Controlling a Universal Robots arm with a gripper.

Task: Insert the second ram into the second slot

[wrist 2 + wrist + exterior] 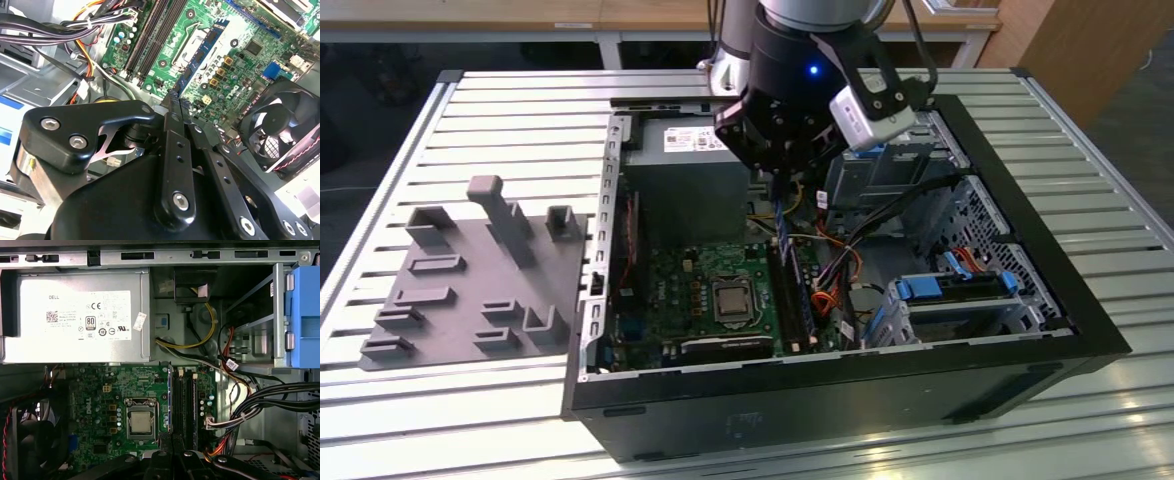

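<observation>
My gripper (781, 185) hangs inside the open computer case (1067, 300), above the motherboard (687, 290). It is shut on the second ram (206, 52), a thin blue stick held upright and seen edge-on below the fingertips in the exterior view (781, 225) and in the first wrist view (170, 400). The stick hovers above the board, between the processor socket (140, 420) and the row of dark memory slots (186, 402). It runs parallel to those slots, close to the one nearest the socket. I cannot tell which slot is the second slot, or whether the stick touches any of them.
A grey power supply (75, 315) fills the case's far end. Bundled cables (240, 405) run beside the slots. A black fan (280, 130) sits by the board's edge. Blue drive-bay latches (961, 285) lie on the exterior view's right. A grey fixture plate (467, 280) rests on the table at its left.
</observation>
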